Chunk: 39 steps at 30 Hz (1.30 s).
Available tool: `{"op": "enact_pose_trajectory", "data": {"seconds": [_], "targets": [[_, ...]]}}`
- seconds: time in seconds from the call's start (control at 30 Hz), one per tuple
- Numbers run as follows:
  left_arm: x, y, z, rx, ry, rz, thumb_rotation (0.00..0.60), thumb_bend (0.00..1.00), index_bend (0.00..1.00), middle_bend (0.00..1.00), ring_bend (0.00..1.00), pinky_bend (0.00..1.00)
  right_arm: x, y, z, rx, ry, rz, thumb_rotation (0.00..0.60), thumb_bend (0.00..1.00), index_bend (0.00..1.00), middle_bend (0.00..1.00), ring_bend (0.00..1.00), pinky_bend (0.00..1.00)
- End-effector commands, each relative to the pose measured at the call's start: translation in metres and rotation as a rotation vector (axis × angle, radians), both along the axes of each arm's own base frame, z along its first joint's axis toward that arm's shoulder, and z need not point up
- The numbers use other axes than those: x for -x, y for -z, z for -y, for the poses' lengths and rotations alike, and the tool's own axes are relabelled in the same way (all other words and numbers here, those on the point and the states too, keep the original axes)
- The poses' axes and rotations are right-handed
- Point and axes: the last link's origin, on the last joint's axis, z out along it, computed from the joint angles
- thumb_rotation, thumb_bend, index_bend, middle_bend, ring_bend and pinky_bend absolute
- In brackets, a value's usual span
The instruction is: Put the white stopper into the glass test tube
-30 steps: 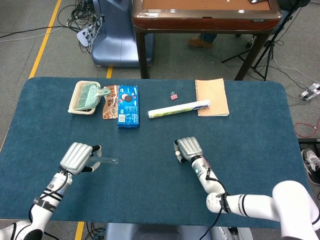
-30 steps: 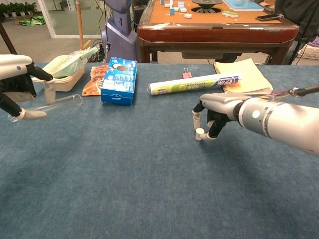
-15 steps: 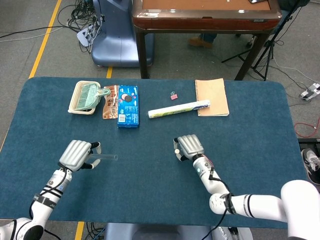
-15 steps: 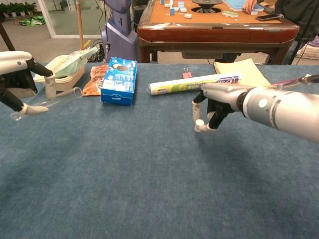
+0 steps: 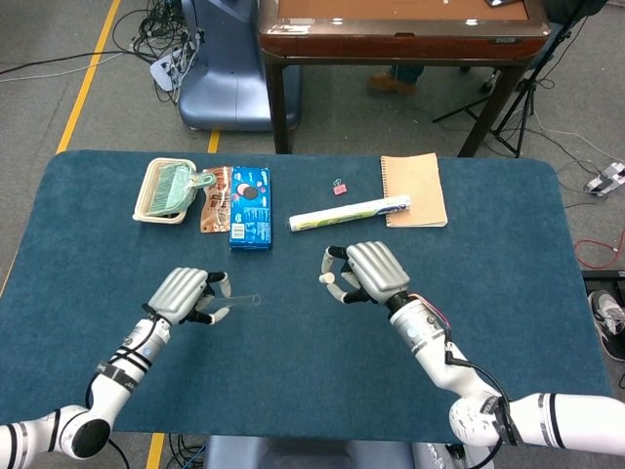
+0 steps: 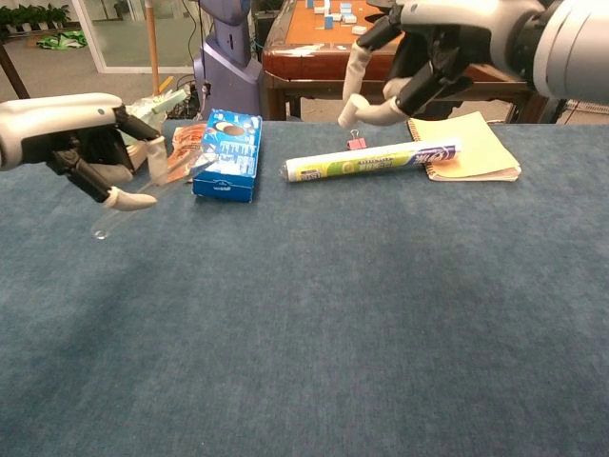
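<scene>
My left hand [image 5: 184,293] [image 6: 81,143] holds the glass test tube [image 5: 241,300] [image 6: 152,190] above the blue table. In the head view the tube points right, its open end toward the table's middle. In the chest view it hangs tilted, with its closed end low at the left. My right hand [image 5: 369,271] [image 6: 440,48] is raised well off the table. It pinches the small white stopper [image 5: 327,278] [image 6: 346,112] at its fingertips. A gap of open table separates the stopper from the tube's mouth.
Along the far side lie a basket with a green brush [image 5: 166,189], a snack packet [image 5: 214,200], a blue box [image 5: 250,205], a rolled white tube [image 5: 349,212], a pink clip [image 5: 339,187] and a tan notebook [image 5: 414,189]. A wooden table [image 5: 400,29] stands beyond.
Both hands have moved toward the middle. The left carried the test tube rightward; the right rose high and leftward with the stopper.
</scene>
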Motion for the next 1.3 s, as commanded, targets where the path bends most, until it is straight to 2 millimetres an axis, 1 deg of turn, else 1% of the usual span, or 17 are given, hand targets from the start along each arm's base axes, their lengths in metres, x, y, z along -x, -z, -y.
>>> {"op": "enact_pose_trajectory", "data": {"seconds": [0.03,0.2,0.4,0.6,0.9,1.3], "targets": [[-0.013,0.007,-0.003,0.021,0.005,0.047,0.600,0.26,0.65,1.00,1.00,1.00,-0.006,-0.009,-0.006,0.002,-0.014,0.075,0.600,0.43,0.61,1.00,1.00,1.00],[-0.027,0.016,-0.005,0.049,0.000,0.108,0.600,0.26,0.65,1.00,1.00,1.00,-0.009,-0.011,-0.012,-0.022,-0.034,0.113,0.600,0.43,0.62,1.00,1.00,1.00],[-0.037,0.023,-0.006,0.080,-0.022,0.163,0.600,0.26,0.65,1.00,1.00,1.00,-0.012,-0.009,-0.017,-0.044,-0.053,0.128,0.600,0.43,0.62,1.00,1.00,1.00],[-0.043,0.024,-0.007,0.099,-0.039,0.196,0.600,0.26,0.65,1.00,1.00,1.00,-0.015,-0.007,-0.019,-0.056,-0.065,0.129,0.600,0.43,0.62,1.00,1.00,1.00],[-0.050,0.026,-0.004,0.105,-0.024,0.202,0.600,0.26,0.65,1.00,1.00,1.00,-0.017,-0.002,-0.022,-0.066,-0.070,0.124,0.600,0.43,0.62,1.00,1.00,1.00],[-0.057,0.027,-0.002,0.104,-0.013,0.205,0.600,0.26,0.65,1.00,1.00,1.00,-0.020,-0.001,-0.023,-0.075,-0.072,0.123,0.600,0.43,0.62,1.00,1.00,1.00]]}}
